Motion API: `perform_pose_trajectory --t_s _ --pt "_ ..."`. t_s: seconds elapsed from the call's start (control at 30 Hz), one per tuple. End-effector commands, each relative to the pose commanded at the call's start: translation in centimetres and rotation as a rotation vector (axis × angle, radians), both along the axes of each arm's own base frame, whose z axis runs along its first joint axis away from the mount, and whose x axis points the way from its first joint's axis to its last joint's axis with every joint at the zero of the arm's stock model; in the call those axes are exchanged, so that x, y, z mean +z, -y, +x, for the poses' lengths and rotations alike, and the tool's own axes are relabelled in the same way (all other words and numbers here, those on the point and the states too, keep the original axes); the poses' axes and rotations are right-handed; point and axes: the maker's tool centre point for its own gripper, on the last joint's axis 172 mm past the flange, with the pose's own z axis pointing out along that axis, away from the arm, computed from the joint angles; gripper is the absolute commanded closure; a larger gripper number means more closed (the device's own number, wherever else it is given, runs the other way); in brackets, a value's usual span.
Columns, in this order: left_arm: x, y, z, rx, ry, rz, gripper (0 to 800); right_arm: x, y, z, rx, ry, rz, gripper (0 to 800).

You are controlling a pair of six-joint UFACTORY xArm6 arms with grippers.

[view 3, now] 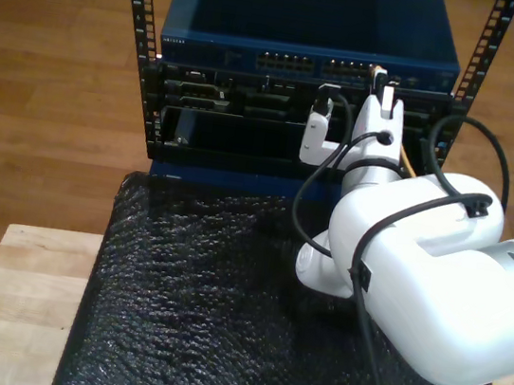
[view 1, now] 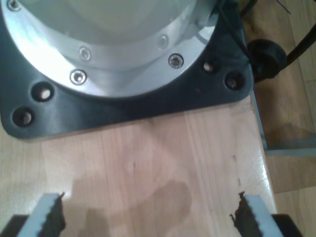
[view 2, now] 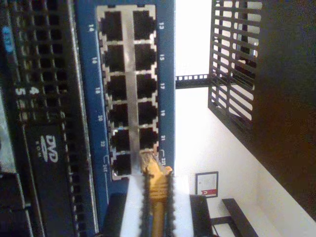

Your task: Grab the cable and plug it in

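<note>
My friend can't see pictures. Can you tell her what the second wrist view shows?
My second claw grips the yellow-orange cable, its plug at the edge of a blue network switch with two columns of numbered ports. A black DVD drive sits beside it.

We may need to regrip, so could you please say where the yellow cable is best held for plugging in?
Hold the cable on its yellow boot just behind the plug, as my second tool does, coming from behind along its length: the boot lines up with the port on the blue switch.
</note>
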Motion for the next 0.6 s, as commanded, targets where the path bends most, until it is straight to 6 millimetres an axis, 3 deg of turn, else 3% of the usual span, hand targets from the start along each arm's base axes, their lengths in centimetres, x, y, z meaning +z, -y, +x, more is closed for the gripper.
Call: perform_pose_trajectory --t_s 0.47,0.5,0.6 --pt "0.0 -0.1 0.0 0.000 0.001 0.003 0 -0.1 0.9 0.6 -0.010 -0.001 0.005 786" --pt "0.0 0.0 0.0 0.000 0.000 0.001 0 0.0 0.9 0.7 -0.010 -0.002 0.005 745" --pt "0.0 0.0 0.0 0.000 0.000 0.001 0 -1.0 0.7 0.8 0.007 -0.032 -0.005 524"
